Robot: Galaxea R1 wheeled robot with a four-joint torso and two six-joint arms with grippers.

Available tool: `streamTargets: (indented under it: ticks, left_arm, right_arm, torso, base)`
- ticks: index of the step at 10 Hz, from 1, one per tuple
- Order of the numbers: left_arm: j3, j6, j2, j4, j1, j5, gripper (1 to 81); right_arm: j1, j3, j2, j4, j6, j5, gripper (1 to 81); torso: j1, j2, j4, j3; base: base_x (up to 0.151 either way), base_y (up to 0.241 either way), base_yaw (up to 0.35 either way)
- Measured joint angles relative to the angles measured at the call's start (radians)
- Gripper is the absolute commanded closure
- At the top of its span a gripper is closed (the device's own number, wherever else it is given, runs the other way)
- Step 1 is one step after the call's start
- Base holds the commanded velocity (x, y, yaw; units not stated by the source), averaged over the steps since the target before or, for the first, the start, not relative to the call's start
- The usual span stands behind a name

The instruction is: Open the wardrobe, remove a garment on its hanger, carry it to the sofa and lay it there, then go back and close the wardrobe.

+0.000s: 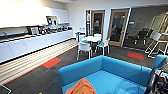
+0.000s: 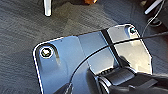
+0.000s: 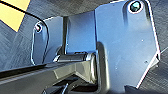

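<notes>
Head view, nearest: garment (image 1: 81,88), burnt-orange, lies bunched on the seat of the sofa (image 1: 82,70) at the near left end, touching the cushion; lettering and hanger not discernible. Sofa turquoise, its back curving round the seat towards the right. Dark robot arm hardware (image 1: 157,82) at the lower right edge, beside the sofa's right end, well apart from the garment.

Fingers: neither wrist view shows them; spread or pressed together, cannot tell for either arm. Position of garment relative to fingers therefore not measurable. Both wrist views look down on dark grey carpet; a small orange patch (image 2: 90,1) shows at the frame edge in the left wrist view, identity uncertain.

Mid distance: orange carpet tile (image 1: 51,62) left of sofa; small round table (image 1: 90,39) with white chairs (image 1: 84,48) behind the sofa.

Far: long white kitchen worktop (image 1: 30,41) along the left wall; wood-framed glass doors (image 1: 119,26) at the back.
</notes>
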Motion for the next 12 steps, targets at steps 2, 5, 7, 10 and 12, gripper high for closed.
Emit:
streamTargets:
  ticks: [2,5,7,10,12]
  left_arm:
    - [-0.001,0.0,0.015,0.013,-0.002,0.005,1.0]
    - [-0.001,0.0,0.026,0.02,0.001,0.033,1.0]
    - [-0.001,0.0,0.025,0.033,0.002,0.036,1.0]
    - [-0.001,0.0,0.027,0.034,0.001,0.036,1.0]
    - [-0.001,0.0,0.028,0.035,0.001,0.061,1.0]
  right_arm:
    - [-0.007,-0.005,-0.001,0.0,0.0,-0.004,1.0]
    - [-0.007,-0.005,0.003,0.0,0.0,-0.005,1.0]
    - [-0.007,-0.007,0.003,0.0,0.0,-0.006,1.0]
    - [-0.006,-0.008,0.005,0.0,-0.001,-0.006,1.0]
    - [-0.007,-0.009,0.005,0.0,0.0,-0.005,1.0]
  torso:
    - [0.0,0.0,0.0,0.0]
    - [0.0,0.0,0.0,0.0]
    - [0.0,0.0,0.0,0.0]
    - [0.0,0.0,0.0,0.0]
    - [0.0,0.0,0.0,0.0]
  base:
    - [0.0,0.0,0.227]
    - [0.0,0.0,0.228]
    - [0.0,0.0,0.251]
    - [0.0,0.0,0.254]
    - [0.0,0.0,0.255]
